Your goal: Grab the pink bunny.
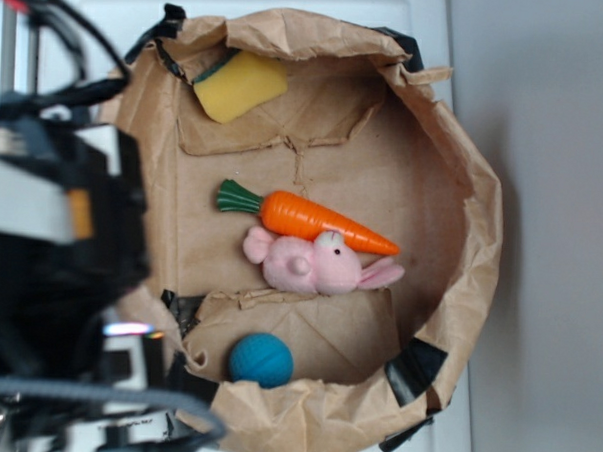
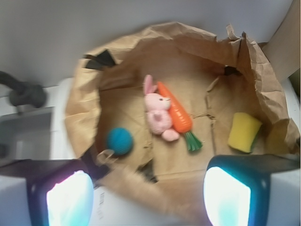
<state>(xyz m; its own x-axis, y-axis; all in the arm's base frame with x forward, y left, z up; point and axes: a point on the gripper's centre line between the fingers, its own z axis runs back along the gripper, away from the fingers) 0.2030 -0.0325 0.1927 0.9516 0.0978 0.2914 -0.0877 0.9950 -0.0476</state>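
The pink bunny (image 1: 310, 264) lies on its side on the floor of a brown paper bag (image 1: 471, 243), pressed against an orange carrot (image 1: 322, 220). In the wrist view the pink bunny (image 2: 157, 115) sits mid-frame, ears pointing away, with the carrot (image 2: 176, 115) along its right. My gripper (image 2: 148, 200) hangs above the bag's near rim, well short of the bunny. Its two fingers (image 2: 70, 200) stand wide apart with nothing between them. In the exterior view the black arm body (image 1: 50, 265) shows at the left; a finger shows at the lower left, by the bag's rim.
A blue ball (image 1: 261, 360) rests near the bag's lower rim, and a yellow sponge (image 1: 238, 85) lies at the top. The same blue ball (image 2: 118, 140) and sponge (image 2: 243, 132) flank the bunny in the wrist view. The bag's crumpled walls (image 2: 263, 84) rise all around.
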